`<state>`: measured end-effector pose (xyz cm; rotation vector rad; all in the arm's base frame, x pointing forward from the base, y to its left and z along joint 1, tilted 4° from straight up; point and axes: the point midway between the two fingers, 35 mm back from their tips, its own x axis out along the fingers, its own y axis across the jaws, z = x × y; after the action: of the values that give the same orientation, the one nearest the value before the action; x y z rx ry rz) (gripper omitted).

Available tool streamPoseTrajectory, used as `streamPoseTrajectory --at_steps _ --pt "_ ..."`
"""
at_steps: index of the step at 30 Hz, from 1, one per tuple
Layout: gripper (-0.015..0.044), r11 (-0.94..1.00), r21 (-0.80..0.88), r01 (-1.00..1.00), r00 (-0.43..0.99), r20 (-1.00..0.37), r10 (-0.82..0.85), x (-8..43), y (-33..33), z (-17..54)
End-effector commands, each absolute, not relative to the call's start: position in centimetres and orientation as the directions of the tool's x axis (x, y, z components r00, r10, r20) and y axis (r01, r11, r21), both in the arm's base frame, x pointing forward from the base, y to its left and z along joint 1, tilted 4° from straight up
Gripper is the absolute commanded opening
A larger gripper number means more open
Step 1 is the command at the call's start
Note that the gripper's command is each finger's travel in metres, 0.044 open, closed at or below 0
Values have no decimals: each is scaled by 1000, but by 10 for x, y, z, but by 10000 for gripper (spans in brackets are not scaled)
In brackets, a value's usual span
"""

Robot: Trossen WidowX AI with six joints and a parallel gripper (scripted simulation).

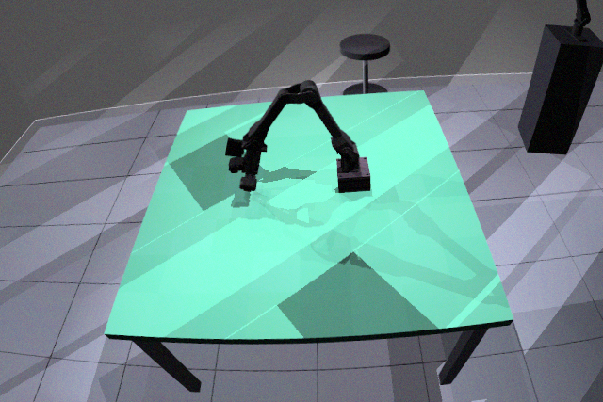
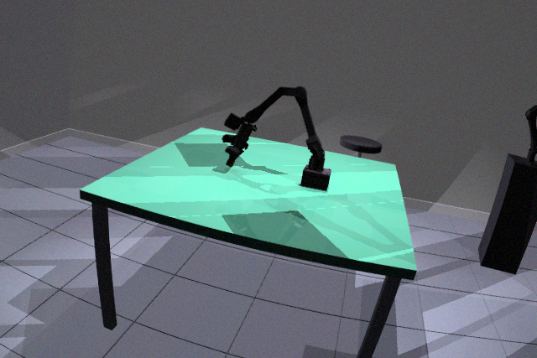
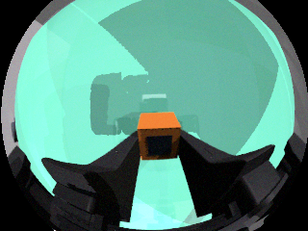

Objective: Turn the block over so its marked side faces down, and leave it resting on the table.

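The orange block (image 3: 158, 120) is between the fingertips in the wrist view. A dark square marks its face that is turned toward the wrist camera; a plain orange face adjoins it on the far side. My gripper (image 1: 248, 185) (image 2: 230, 163) (image 3: 158, 134) is shut on the block, one finger on each side. It is tilted and appears a little above the green table (image 1: 194, 290) (image 2: 143, 189) (image 3: 53, 53), left of the arm's base. In the top and exterior views the fingers hide the block. Its underside is hidden in all views.
The arm's base (image 1: 353, 182) (image 2: 315, 179) stands on the table right of the gripper. A round stool (image 1: 365, 46) (image 2: 360, 143) is behind the table. A dark pedestal (image 1: 557, 96) (image 2: 505, 215) bearing another arm stands on the floor at the right. Shadows cross the tabletop.
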<state>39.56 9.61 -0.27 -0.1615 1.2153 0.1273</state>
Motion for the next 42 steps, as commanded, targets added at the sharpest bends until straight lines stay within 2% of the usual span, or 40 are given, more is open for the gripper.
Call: streamPoseTrajectory --at_steps 1,10,18,42 --pt "0 981 -62 -185 406 -914 19 395 95 0" --pt "0 981 -62 -183 516 -856 42 389 94 2" --pt "0 981 -62 -183 543 -838 48 391 94 -1" --pt "0 981 -61 -185 800 -590 114 397 94 -31"
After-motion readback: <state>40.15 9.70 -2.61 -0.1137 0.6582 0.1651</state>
